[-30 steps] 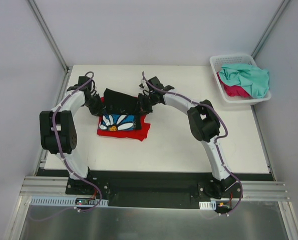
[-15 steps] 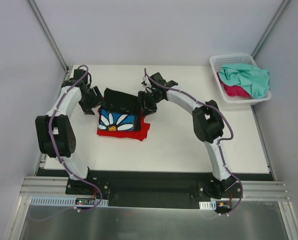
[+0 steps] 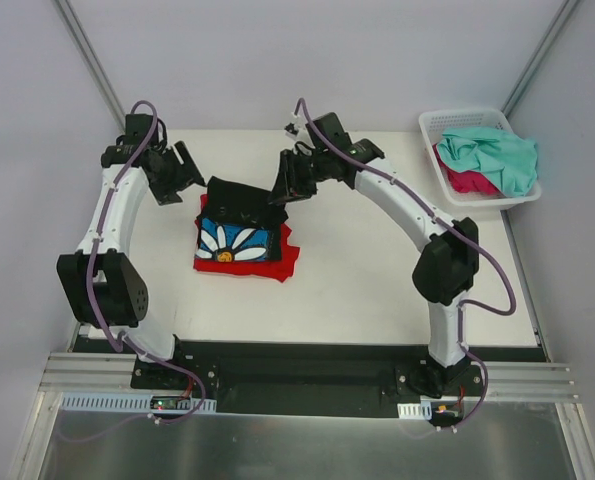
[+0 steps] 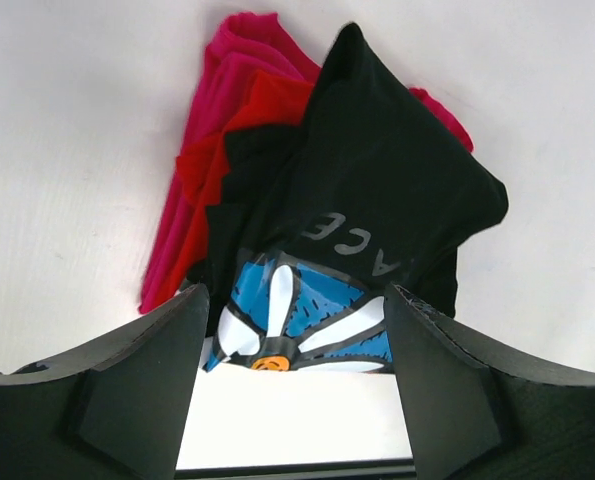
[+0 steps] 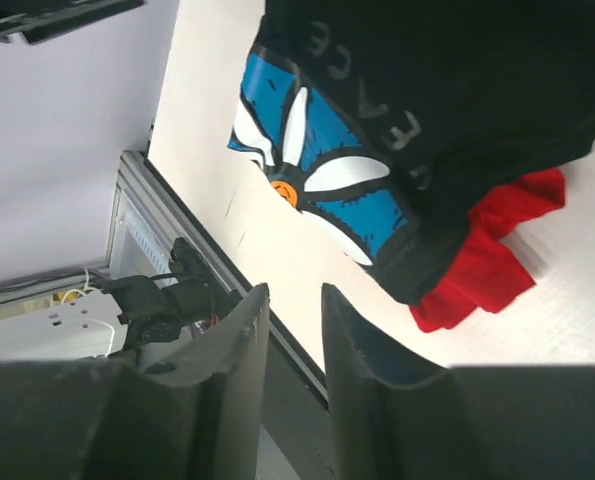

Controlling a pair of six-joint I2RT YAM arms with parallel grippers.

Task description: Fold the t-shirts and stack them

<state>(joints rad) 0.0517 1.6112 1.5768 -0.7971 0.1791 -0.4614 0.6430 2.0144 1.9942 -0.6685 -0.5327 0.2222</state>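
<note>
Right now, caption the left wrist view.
Open left gripper facing black daisy shirt stacked on red shirt and pink shirt.

The left arm and right arm share white links, bulky black joints and purplish cables looped alongside; left claw and right claw seem matte black.

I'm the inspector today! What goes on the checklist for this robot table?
Surface: white table, looks clean.
Job's things: black daisy shirt roughly folded on a red shirt, magenta cloth underneath; teal shirt over pink-red cloth in the basket.
Clutter: nothing seen.
Tools: left tool open wide, empty; right tool jaws a little apart, empty; both hover by the pile.
Cables: purple cables run along both arms, no snags seen.
Surroundings: grey walls, metal frame posts.
</note>
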